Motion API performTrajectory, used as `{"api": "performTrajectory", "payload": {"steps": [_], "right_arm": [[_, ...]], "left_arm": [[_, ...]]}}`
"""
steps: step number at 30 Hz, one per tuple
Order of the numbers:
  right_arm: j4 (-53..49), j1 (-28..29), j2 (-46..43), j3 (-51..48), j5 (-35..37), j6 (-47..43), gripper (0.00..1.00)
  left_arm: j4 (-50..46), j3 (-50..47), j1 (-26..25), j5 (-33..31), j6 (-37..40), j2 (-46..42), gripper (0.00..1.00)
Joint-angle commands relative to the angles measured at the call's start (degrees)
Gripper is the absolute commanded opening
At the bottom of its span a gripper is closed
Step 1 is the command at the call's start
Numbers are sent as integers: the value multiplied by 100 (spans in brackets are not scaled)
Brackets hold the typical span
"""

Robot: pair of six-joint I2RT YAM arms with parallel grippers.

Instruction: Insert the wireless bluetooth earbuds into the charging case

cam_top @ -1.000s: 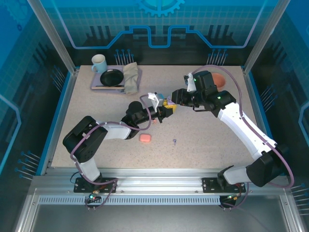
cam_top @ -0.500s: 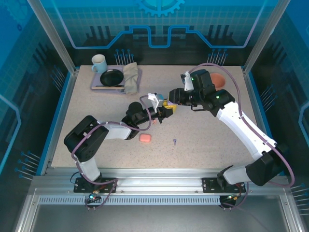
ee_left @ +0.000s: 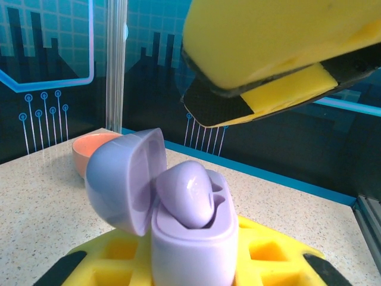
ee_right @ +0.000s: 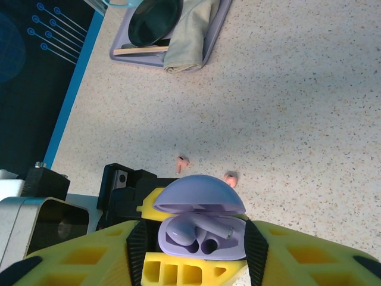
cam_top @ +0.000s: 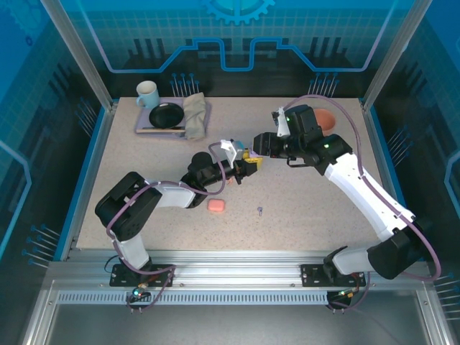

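Earbuds check: one lilac earbud (ee_left: 187, 193) sits in the open lilac case (ee_left: 190, 250), and the left pincer (cam_top: 245, 165) clamps that case upright. The right pincer (ee_right: 193, 238) hovers over it, jaws parted and empty. Two salmon earbuds (ee_right: 181, 161) lie on the table (cam_top: 309, 215) just past the case. A loose lilac bud (cam_top: 259, 210) rests near the salmon case (cam_top: 215, 205).

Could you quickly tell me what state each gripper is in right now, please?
Left gripper: closed, holding the open purple case.
Right gripper: open, straddling the case, apparently not gripping it.
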Motion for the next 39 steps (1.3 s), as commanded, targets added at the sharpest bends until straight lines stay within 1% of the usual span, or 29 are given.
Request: {"api": "performTrajectory", "payload": {"steps": [1, 13, 17, 23, 29, 34, 39], "right_arm": [[-55, 124, -72, -90, 92, 11, 51], [-60, 301, 345, 15, 331, -73, 49], [-93, 300, 416, -114, 467, -76, 47], [212, 309, 486, -686, 423, 136, 42], [556, 316, 495, -1371, 430, 443, 39], [888, 305, 546, -1949, 535, 692, 32], [1111, 219, 593, -2406, 645, 904, 26]], "left_arm": [[39, -24, 44, 178, 119, -69, 0], [-66, -35, 46, 245, 172, -131, 0], [-137, -74, 36, 254, 189, -120, 0], [-148, -347, 26, 283, 113, -46, 0], [-319, -683, -18, 222, 100, -4, 0], [-435, -786, -90, 154, 33, 234, 0], [-255, -805, -131, 128, -78, 573, 0]]}}
